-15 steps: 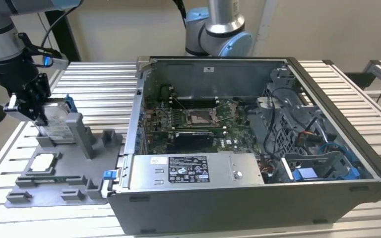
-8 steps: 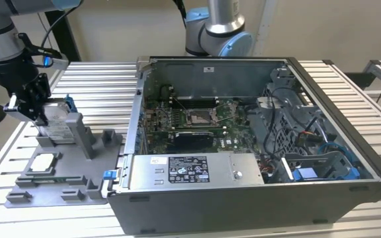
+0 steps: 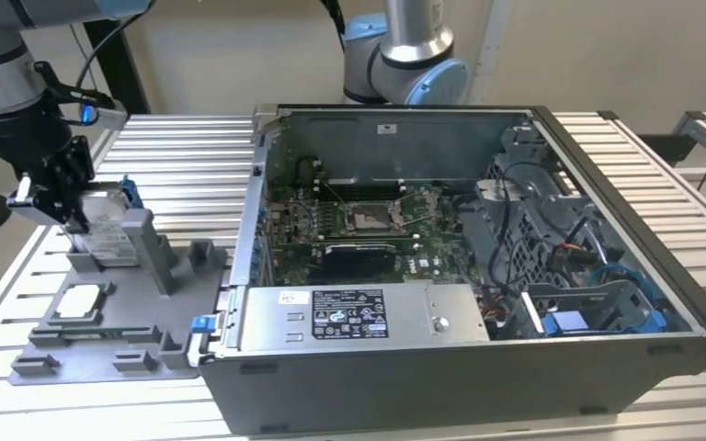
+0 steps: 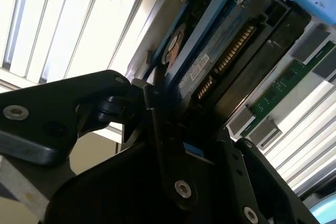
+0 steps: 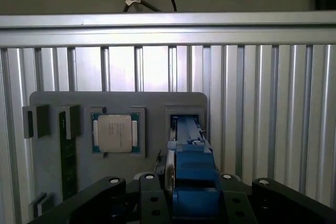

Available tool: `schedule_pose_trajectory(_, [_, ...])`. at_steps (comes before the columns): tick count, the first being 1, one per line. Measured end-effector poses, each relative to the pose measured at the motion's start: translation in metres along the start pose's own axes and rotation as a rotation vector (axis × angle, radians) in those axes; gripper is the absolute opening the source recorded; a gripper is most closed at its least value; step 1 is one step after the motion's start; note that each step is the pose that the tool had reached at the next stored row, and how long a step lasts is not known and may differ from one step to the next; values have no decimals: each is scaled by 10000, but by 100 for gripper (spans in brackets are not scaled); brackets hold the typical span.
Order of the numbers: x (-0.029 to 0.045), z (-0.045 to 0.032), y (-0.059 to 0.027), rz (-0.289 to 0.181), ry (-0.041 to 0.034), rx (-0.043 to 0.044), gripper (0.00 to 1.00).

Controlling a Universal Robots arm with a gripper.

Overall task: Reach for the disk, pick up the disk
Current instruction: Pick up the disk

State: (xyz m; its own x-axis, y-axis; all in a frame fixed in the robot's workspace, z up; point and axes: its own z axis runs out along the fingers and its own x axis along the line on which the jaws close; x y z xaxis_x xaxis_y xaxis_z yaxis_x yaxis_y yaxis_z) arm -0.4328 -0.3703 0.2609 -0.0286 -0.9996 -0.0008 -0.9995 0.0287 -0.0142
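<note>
The disk [image 3: 106, 230] stands on edge in a slot of the grey fixture [image 3: 108, 340], at the exterior view's left. It is silver-grey with a white label and a blue frame. My gripper [image 3: 65, 207] has come down over its upper edge. In the first wrist view the blue-framed disk [image 5: 191, 177] sits between the two black fingers [image 5: 152, 200], which lie against its sides. The second wrist view shows the disk's [image 4: 220, 56] connector edge close up, with a black finger [image 4: 157, 129] pressed to the blue frame. The disk's lower end remains in the slot.
A whitish square chip [image 5: 115, 133] and a green memory strip [image 5: 67, 161] lie in the fixture beside the disk. An open computer case [image 3: 451, 239] with a labelled grey metal box [image 3: 353, 317] stands close on the exterior view's right. A second arm's base [image 3: 403, 55] rises behind the case.
</note>
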Motion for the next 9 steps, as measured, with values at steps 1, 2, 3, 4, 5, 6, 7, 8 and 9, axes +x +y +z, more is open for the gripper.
schedule_pose_trajectory(1, [0,1,0,0,0,0,0])
schedule_pose_trajectory(2, [0,2,0,0,0,0,0])
schedule_pose_trajectory(3, [0,2,0,0,0,0,0])
schedule_pose_trajectory(4, [0,3,0,0,0,0,0])
schedule_pose_trajectory(5, [0,3,0,0,0,0,0])
schedule_pose_trajectory(6, [0,4,0,0,0,0,0])
schedule_pose_trajectory(7, [0,5,0,0,0,0,0])
schedule_pose_trajectory(8, [0,5,0,0,0,0,0])
schedule_pose_trajectory(9, [0,6,0,0,0,0,0])
